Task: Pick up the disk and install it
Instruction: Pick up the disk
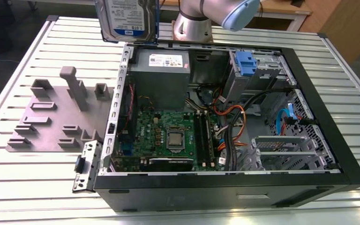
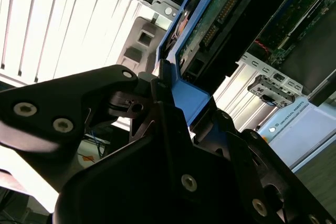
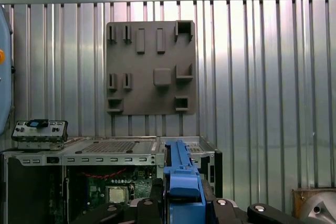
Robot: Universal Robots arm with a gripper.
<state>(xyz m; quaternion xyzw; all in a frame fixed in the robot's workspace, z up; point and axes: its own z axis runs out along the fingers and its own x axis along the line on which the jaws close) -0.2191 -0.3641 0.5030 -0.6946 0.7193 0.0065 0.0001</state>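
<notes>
Exterior view, from its left to its right. A grey fixture plate [image 1: 55, 117] with raised blocks lies on the slatted metal table [image 1: 30, 187], just beside the open computer case [image 1: 230, 187]. The disk [image 1: 127, 18] hangs upright in the air above the far edge of the case, label side to the camera, its blue carrier edge on the exterior view's right. It is clear of the table and the case. The base of the arm [image 1: 196, 23] stands just beside it. Inside the case, the grey power supply [image 1: 161, 70] sits above the motherboard [image 1: 167, 136]. A small blue latch [image 1: 245, 63] is farther right at the case's far end, and a metal drive cage [image 1: 286, 150] is at the near right.

Wrist views. In the second wrist view, the gripper [image 2: 167, 85] is closed on the blue carrier of the disk [image 2: 220, 9], whose circuit-board face is exposed. In the first wrist view, the gripper [image 3: 184, 205] clamps the carrier [image 3: 181, 179] edge-on above the open case.
</notes>
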